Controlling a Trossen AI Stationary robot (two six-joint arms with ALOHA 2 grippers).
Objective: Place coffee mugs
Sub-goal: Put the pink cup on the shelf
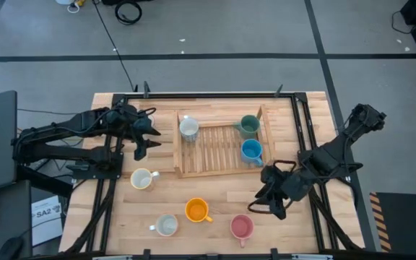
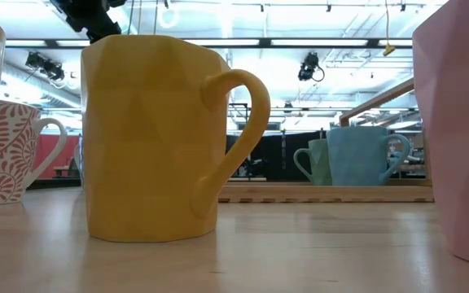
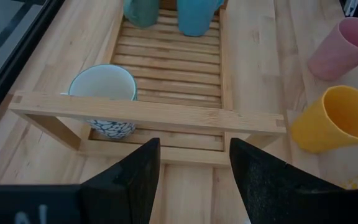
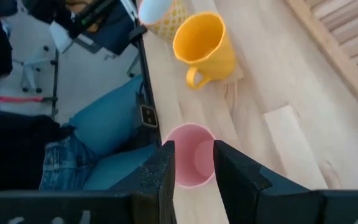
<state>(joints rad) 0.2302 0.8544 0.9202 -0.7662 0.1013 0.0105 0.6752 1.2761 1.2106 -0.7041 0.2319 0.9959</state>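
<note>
Left gripper [image 1: 144, 139]: fingers parted, empty, hovering just beside the slatted wooden tray [image 1: 215, 167], its arm reaching in from the table's left edge. Right gripper [image 1: 271, 196]: fingers parted, empty, hanging near the pink mug [image 1: 242, 227].

Mugs sitting in the tray: patterned whitish mug [image 1: 188, 128], dark green mug [image 1: 249, 126], blue mug [image 1: 250, 151]. Standing on the table in front of the tray: cream mug [image 1: 142, 179], orange mug [image 1: 196, 210], grey mug [image 1: 166, 225].

The low view is showing the orange mug's faceted wall and a red-patterned mug [image 2: 6, 155].
</note>
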